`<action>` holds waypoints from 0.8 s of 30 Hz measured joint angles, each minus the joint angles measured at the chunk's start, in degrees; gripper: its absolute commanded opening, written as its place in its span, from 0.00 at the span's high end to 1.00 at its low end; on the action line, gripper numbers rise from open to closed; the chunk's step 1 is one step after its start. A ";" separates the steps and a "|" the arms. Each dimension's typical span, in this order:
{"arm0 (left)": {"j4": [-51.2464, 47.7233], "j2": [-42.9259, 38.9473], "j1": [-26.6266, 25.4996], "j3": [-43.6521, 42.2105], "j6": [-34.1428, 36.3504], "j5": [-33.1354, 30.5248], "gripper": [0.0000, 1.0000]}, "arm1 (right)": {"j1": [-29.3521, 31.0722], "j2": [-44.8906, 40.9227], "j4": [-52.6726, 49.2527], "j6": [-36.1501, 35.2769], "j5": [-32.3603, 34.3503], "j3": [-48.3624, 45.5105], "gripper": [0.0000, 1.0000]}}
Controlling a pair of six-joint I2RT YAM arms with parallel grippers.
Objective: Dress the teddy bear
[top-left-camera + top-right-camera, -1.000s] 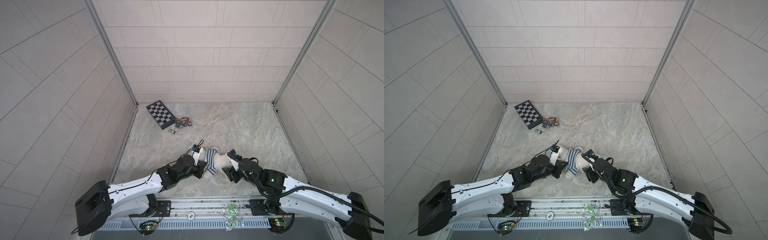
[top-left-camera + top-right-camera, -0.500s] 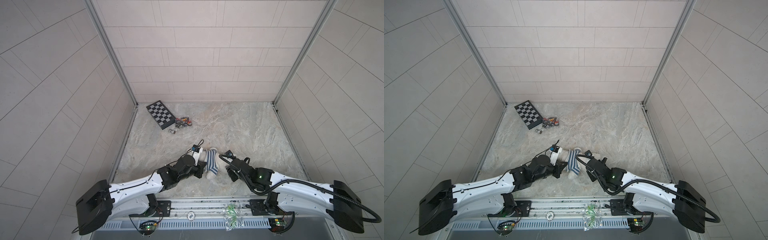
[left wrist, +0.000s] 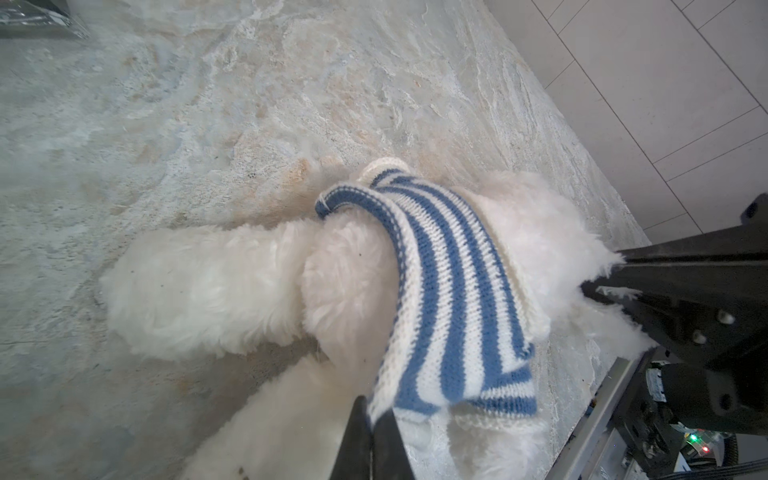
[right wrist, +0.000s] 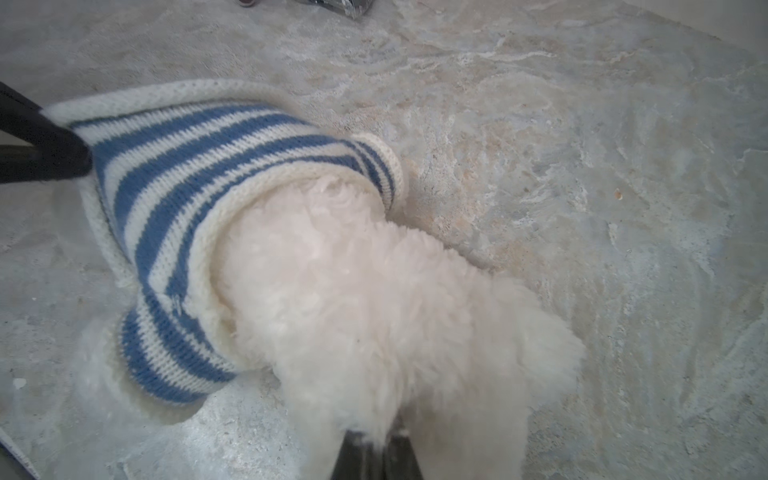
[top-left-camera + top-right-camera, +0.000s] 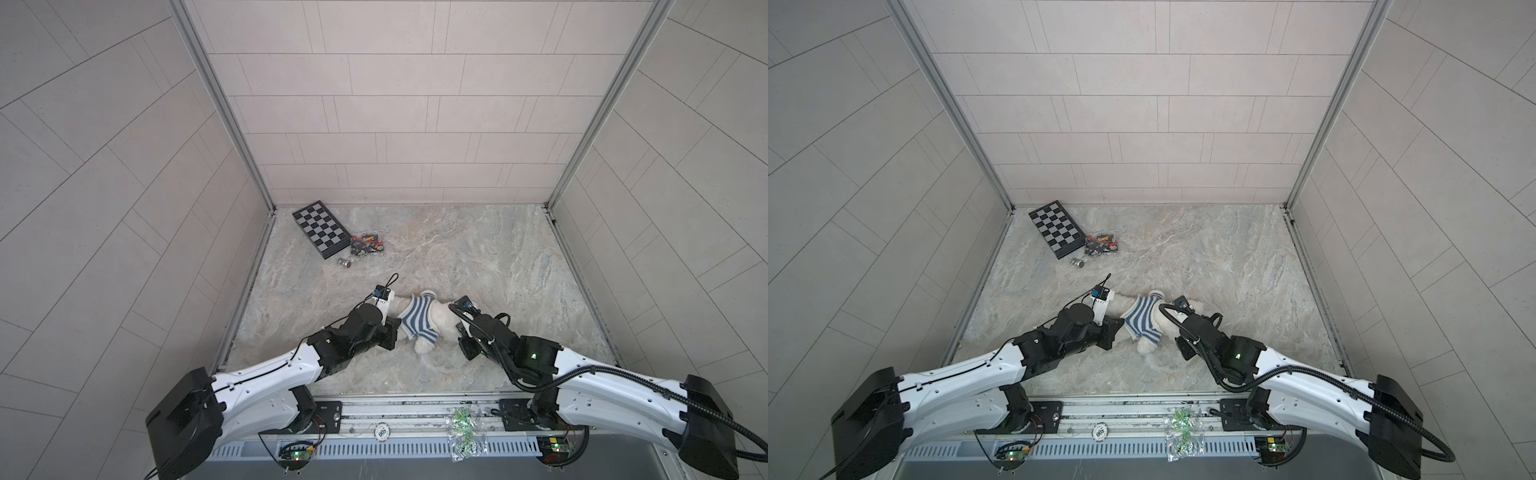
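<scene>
Fingers (image 3: 353, 440) of the left gripper (image 3: 373, 409) are pinched tight on the hem of the striped shirt (image 3: 449, 299) — one shirt, pulled around the body of the one teddy bear (image 4: 374, 299). The right gripper (image 4: 376, 436) is clamped on the bear's white fur. In both top views the bear lies on the table (image 5: 478, 249) near its front edge, between the two grippers — one chessboard (image 5: 320, 228) sits far back on the left.

Can't see teddy bear (image 4: 374, 311) face, torso under shirt (image 4: 187, 166); right gripper (image 4: 376, 446) tips sunk in fur & cropped at edge; bits (image 5: 365, 245) by chessboard (image 5: 320, 228) too small to ID.
</scene>
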 measured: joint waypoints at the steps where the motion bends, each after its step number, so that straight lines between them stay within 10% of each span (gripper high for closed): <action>1: -0.26 -0.55 0.04 0.00 0.50 0.17 0.97 | 0.00 -0.76 -0.33 0.00 -0.31 0.26 1.00; 12: -4.11 -6.10 -2.10 0.02 2.43 0.57 0.60 | -0.39 -0.33 -5.29 2.43 -0.20 3.82 1.00; 24: -4.00 -6.10 -8.17 -0.44 -0.37 -0.72 0.66 | -0.39 0.61 -7.23 4.81 -1.79 6.88 1.00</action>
